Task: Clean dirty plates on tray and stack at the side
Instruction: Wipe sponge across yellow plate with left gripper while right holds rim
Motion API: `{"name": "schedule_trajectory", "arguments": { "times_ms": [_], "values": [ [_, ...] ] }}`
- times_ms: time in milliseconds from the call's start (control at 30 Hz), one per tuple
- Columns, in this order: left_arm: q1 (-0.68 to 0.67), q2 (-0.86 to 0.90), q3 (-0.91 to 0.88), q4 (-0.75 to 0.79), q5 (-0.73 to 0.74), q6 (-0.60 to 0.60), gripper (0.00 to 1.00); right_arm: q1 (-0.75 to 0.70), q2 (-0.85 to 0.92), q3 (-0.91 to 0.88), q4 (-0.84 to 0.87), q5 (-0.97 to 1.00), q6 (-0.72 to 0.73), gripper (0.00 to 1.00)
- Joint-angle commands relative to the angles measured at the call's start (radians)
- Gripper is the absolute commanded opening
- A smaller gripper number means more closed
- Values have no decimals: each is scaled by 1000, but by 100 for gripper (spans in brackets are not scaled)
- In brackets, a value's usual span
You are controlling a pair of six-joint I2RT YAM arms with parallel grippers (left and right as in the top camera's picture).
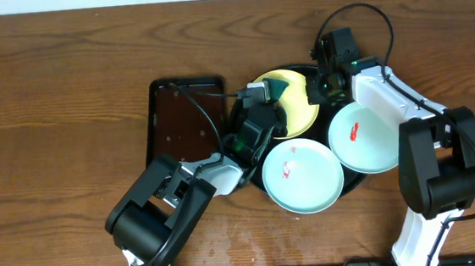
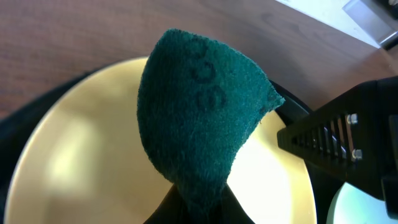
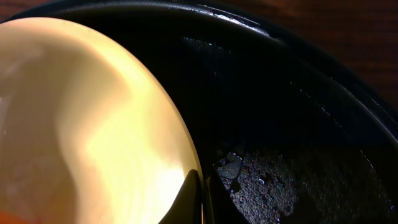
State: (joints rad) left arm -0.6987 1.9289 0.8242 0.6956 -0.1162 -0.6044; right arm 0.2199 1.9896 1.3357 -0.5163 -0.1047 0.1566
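**Yellow plate held at its rim, pad above it**

The wooden surface (image 1: 63,70) carries two trays side by side. The round black tray (image 3: 292,81) is glossy, with wet specks on its floor in the right wrist view. The rectangular brown tray (image 1: 187,120) lies just to its left, apart from the plates.

All three plates sit on the black tray. The yellow plate (image 1: 297,115) is at the far side. The near blue-white plate (image 1: 303,176) shows a small red smear (image 1: 288,171) left of its centre. The right blue-white plate (image 1: 363,136) has a red smear (image 1: 355,130) near its middle.

The green scouring pad (image 2: 199,112) is folded to a peak and stands over the yellow plate. Whether it touches the plate cannot be told.

The left gripper (image 1: 260,91) is clenched on the lower end of the pad. The right gripper (image 3: 200,199) is pinched on the yellow plate's rim at the plate's right edge, its fingers nearly together.
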Motion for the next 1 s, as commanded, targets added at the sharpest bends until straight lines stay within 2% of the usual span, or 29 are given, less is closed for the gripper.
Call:
{"name": "schedule_trajectory", "arguments": {
  "times_ms": [0, 400, 800, 967],
  "values": [
    [-11, 3, -4, -22, -23, -68, 7, -9, 0, -2, 3, -5, 6, 1],
    [-22, 42, -4, -32, -62, -51, 7, -9, 0, -2, 3, -5, 6, 1],
    [-19, 46, -4, -8, -190, 214, 7, -9, 0, -2, 3, -5, 6, 1],
    [9, 46, -4, 14, -193, 302, 8, -9, 0, -2, 3, -5, 6, 1]
  ]
}}
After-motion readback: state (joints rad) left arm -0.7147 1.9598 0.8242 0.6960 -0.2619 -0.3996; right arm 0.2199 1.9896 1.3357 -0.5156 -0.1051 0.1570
